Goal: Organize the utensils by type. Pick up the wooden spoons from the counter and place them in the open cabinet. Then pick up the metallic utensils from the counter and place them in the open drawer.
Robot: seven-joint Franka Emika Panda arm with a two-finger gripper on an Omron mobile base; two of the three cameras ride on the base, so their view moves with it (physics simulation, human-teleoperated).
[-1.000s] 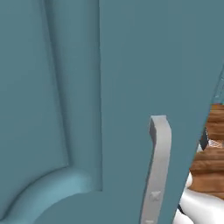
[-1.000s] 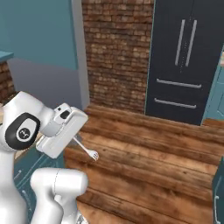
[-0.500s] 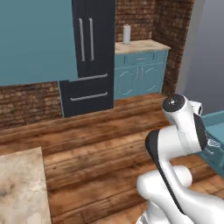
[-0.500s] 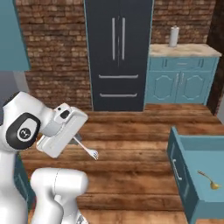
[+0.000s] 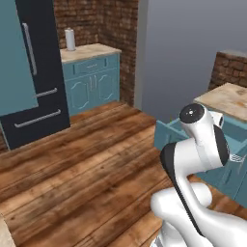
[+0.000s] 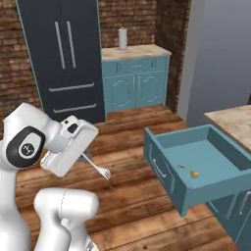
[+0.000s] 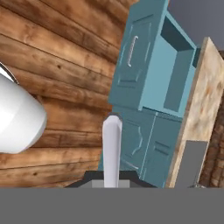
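The base has turned since a moment ago: the open drawer (image 6: 206,164) now sits close on the right. The gripper (image 6: 88,159), left of the drawer, pinches a silver fork (image 6: 98,168); another metallic utensil (image 6: 188,171) lies inside the drawer.

Robot arm (image 6: 29,196): glossy white shell of rounded, tube-shaped segments with smooth bulging elbows. Joint ends are capped by flat dark discs ringed in white; one disc in the right base view carries small pale markings at its centre, and another, in the left base view, shows a single pale dot. A dark grey to black band runs between white segments at the joints. The hand (image 6: 68,149) is a boxy white block with rounded corners and a small dark detail on its upper face. No cables, screws or lettering can be made out.
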